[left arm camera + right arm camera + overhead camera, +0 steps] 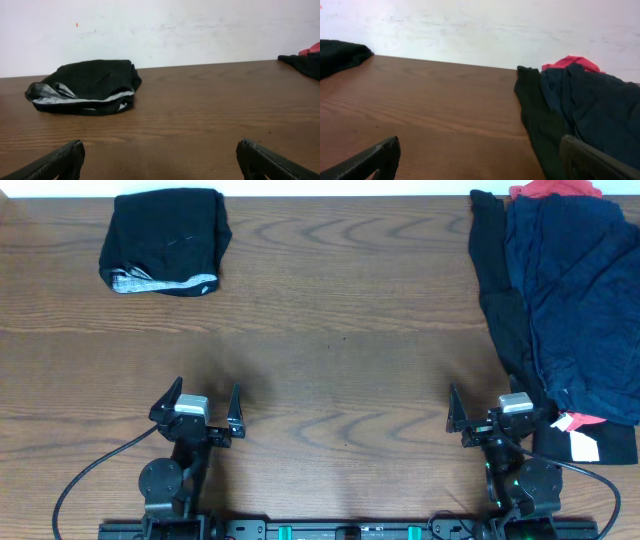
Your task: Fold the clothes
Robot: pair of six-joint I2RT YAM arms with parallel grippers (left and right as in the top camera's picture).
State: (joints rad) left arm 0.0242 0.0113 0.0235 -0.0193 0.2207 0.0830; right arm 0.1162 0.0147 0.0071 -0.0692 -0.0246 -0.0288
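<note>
Folded black shorts [165,240] with a pale speckled waistband lie at the table's far left, also in the left wrist view as black shorts [87,86]. A heap of clothes fills the right side: a navy garment [580,300] on a black one [500,300], with red cloth [555,189] at the back. The right wrist view shows the navy garment [590,110], the black one [535,110] and the red cloth [570,62]. My left gripper [207,402] stands open near the front left, nothing between its fingers. My right gripper [485,408] is open, its right finger well above the heap's edge.
A white label [578,444] on black cloth lies at the front right beside the right arm. Cables loop from both grippers out to the sides and down to the front edge. A white wall [160,25] stands behind the wooden table [340,330].
</note>
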